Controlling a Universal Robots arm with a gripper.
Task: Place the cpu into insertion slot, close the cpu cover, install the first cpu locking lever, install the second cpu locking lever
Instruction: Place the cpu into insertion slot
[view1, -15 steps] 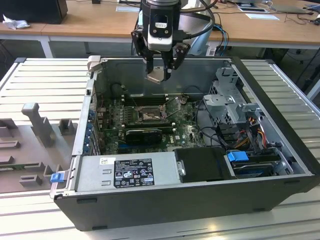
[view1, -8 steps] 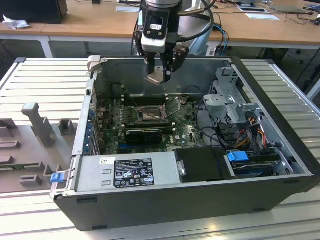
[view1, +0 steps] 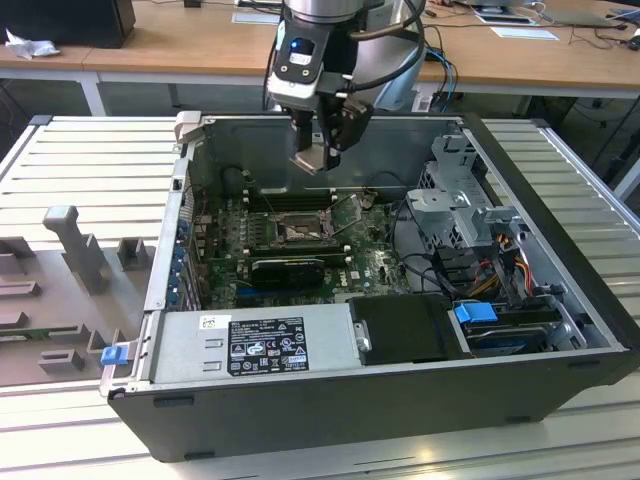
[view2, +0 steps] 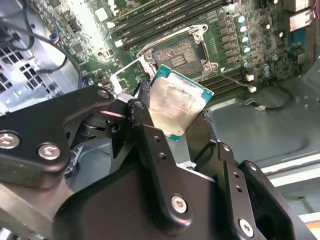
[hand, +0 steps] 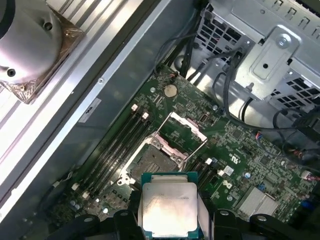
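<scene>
My gripper (view1: 312, 160) hangs inside the open computer case, above the motherboard, shut on the cpu (view2: 176, 102). The cpu (hand: 168, 207) is a pale silvery square on a green base, pinched at two opposite edges by the black fingers (view2: 145, 120). The insertion slot (hand: 151, 163) lies below and apart from the cpu, dark with a grey metal rim. Its socket (view2: 181, 55) holds no chip. The cpu cover (hand: 183, 131) stands swung open beside the slot, with green board showing through its cut-out. A thin locking lever (view2: 231, 80) sticks out next to the socket.
Long black memory slots (hand: 112, 145) run along the socket. A grey drive cage (view1: 460, 205) with cable bundles (view1: 420, 245) sits toward the exterior view's right. The power supply (view1: 255, 345) lines the case's near side. Case walls (view1: 175, 230) enclose the board.
</scene>
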